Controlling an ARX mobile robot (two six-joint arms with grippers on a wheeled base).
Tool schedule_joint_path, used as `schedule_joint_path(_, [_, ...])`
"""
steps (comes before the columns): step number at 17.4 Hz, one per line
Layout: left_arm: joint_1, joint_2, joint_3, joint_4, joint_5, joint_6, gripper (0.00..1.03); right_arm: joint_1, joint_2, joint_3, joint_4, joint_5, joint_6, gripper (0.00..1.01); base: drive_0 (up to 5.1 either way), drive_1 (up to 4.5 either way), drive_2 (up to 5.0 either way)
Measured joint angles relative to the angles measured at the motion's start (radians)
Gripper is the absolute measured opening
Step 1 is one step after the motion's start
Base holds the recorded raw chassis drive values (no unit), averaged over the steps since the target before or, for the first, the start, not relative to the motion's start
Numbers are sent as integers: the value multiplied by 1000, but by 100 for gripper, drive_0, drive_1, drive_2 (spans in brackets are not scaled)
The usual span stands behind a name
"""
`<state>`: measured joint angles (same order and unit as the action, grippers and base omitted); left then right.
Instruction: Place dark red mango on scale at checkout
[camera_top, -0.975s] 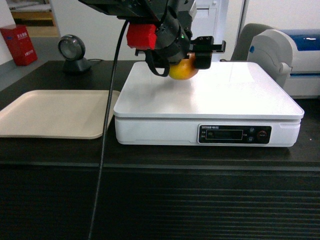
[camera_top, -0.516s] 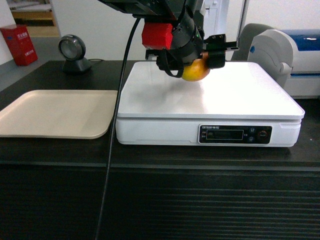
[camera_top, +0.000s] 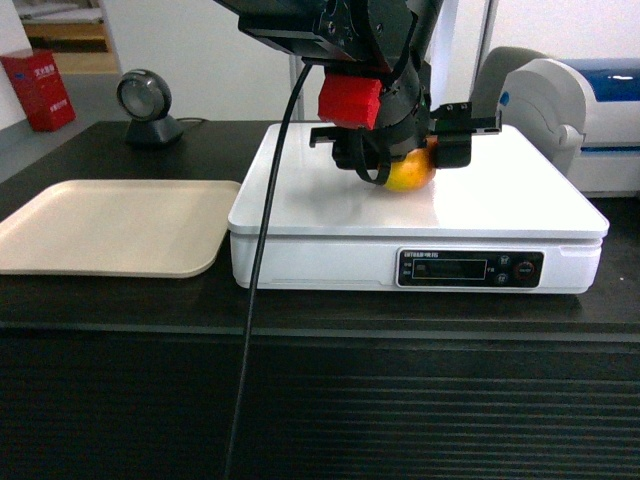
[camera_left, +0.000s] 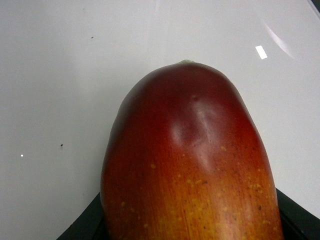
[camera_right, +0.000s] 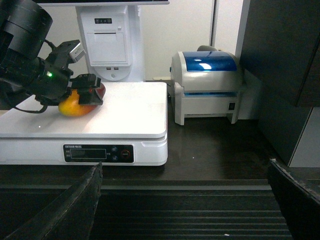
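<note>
The left gripper (camera_top: 412, 150) is clamped across the mango (camera_top: 411, 174), which sits low over the scale (camera_top: 500, 200) on the checkout (camera_top: 120, 310), near the middle of the white plate; from the right wrist view its underside looks at or just off the plate, and I cannot tell whether it touches. The left wrist view shows smooth, glossy red skin shading to speckled orange, with a shallow dent on the upper face. I judge it fairly heavy for its size, firm but bruisable, and slippery, so a hold across its broad middle, as now, suits it better than one near the tapered stem end. Being oval, it may rock or roll once let go, so a low, gentle release seems wise. The right gripper (camera_right: 185, 200) hangs back off the counter's front, spread wide and holding nothing.
</note>
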<state>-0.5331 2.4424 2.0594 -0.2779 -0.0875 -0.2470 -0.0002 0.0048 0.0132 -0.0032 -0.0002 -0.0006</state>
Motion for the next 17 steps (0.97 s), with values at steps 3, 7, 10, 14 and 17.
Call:
schedule_joint_path(3, [-2, 6, 5, 2, -5, 1, 71, 0, 0, 0, 0, 0, 0, 98, 0, 0, 0])
schedule_joint_path(7, [-7, -63, -79, 136, -18, 94, 98, 0, 0, 0, 0, 0, 0, 98, 0, 0, 0])
schedule_joint_path(10, [23, -373, -336, 423, 109, 268, 98, 0, 0, 0, 0, 0, 0, 98, 0, 0, 0])
schedule_joint_path(14, [122, -564, -575, 572, 178, 344, 98, 0, 0, 0, 0, 0, 0, 98, 0, 0, 0])
schedule_joint_path(17, [212, -650, -682, 612, 200, 349, 98, 0, 0, 0, 0, 0, 0, 98, 0, 0, 0])
